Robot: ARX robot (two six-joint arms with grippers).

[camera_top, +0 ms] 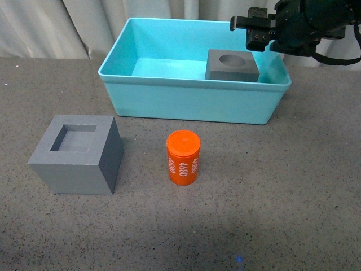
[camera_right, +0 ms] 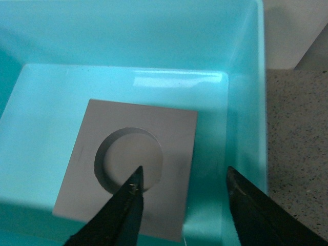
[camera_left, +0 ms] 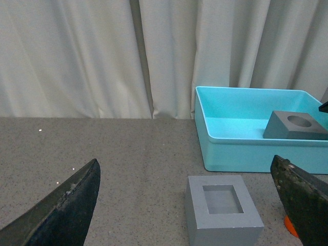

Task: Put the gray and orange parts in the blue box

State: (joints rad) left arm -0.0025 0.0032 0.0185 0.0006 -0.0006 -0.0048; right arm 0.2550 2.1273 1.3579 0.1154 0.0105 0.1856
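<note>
Right gripper (camera_right: 183,178) hangs released over the round-recess gray cube (camera_top: 232,65) inside the blue box (camera_top: 186,101), whose near wall separates it from the square-recess cube (camera_top: 76,155) and orange cylinder (camera_top: 183,158) outside.

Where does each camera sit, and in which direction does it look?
Front view: on the robot's body, looking forward and down at the table, square-recess cube, orange cylinder and blue box; right fingers show above the box.
Left wrist view: low over the table, facing the curtain; open left fingers frame the square-recess cube.
Right wrist view: above the box, looking down into it between open right fingers.
Shared: all three show the round-recess cube in the box.
</note>
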